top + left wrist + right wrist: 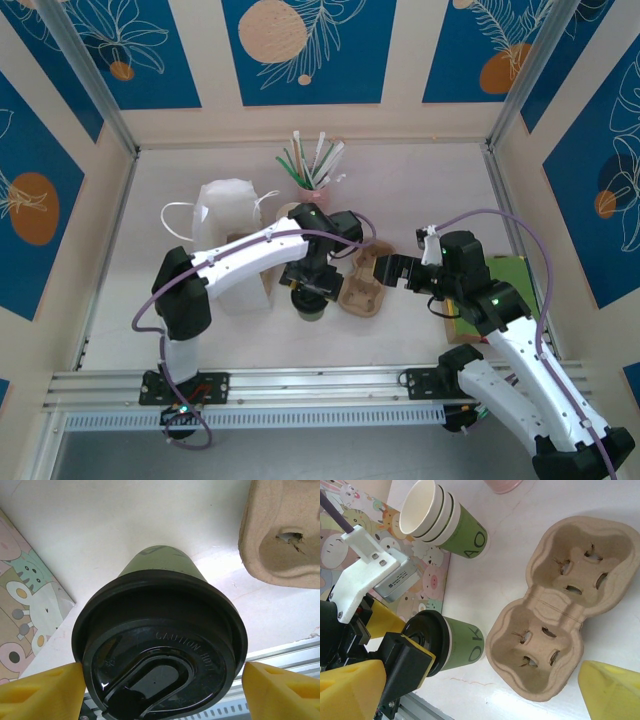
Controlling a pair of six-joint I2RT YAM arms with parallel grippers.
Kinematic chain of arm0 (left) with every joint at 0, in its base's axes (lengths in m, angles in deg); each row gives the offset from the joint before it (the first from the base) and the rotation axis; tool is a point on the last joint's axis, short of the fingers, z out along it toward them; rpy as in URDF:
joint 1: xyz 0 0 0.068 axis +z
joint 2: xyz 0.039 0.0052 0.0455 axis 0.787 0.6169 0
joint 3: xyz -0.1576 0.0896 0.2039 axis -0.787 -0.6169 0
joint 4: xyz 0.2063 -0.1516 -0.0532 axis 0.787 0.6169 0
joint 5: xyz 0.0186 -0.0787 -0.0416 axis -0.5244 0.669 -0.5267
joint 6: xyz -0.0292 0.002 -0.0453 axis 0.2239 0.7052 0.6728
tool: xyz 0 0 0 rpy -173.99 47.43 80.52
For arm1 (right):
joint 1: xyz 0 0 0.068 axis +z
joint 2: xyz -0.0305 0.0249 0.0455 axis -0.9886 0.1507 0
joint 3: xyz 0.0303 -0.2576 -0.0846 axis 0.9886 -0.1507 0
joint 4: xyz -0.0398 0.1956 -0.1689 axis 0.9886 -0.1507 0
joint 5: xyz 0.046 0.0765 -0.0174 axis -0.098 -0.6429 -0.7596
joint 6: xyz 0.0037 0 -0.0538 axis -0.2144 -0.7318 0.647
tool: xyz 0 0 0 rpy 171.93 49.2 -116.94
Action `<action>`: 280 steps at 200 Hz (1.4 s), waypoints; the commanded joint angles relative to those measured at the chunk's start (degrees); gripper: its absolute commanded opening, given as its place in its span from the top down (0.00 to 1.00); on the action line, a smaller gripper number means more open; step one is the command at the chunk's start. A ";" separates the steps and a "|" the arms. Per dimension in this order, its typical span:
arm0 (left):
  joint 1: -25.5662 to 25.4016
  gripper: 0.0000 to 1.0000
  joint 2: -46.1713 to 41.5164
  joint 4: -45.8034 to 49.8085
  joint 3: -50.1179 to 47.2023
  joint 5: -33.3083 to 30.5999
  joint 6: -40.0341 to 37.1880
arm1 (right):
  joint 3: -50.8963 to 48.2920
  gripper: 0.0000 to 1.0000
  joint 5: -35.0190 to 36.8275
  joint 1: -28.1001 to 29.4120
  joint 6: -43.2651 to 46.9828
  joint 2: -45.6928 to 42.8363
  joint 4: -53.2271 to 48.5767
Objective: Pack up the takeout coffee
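The takeout coffee [462, 642], a green cup with a black lid [160, 645], stands upright on the white table just left of the brown pulp cup carrier [555, 610]. My left gripper [162, 690] hangs over it from above, its yellow fingers [42, 690] flanking the lid's rim; the left finger sits at the rim and a thin gap shows on the right. From overhead the cup [308, 305] is mostly hidden under that gripper [312, 290]. My right gripper [485, 695] is open and holds nothing, just right of the carrier [362, 282].
A stack of lidless green cups [447, 522] stands beside a cartoon-printed sheet [427, 575]. A pink cup of straws [312, 180] stands behind, with a white bag [232, 225] to the left. A green pad [510, 275] lies right. The metal rail [320, 385] runs along the near edge.
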 commanded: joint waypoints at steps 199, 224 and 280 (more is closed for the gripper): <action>-1.96 0.20 -7.08 -5.56 -7.16 -4.76 8.89 | -0.14 0.01 -2.65 3.94 -2.00 0.21 -0.56; -1.99 0.21 -7.00 -5.69 -7.31 -4.54 8.94 | -0.07 0.01 -2.55 3.92 -2.08 0.30 -0.56; -1.90 0.22 -6.73 -5.64 -7.25 -3.66 9.14 | -0.25 0.01 -2.28 3.89 -2.06 0.30 -0.49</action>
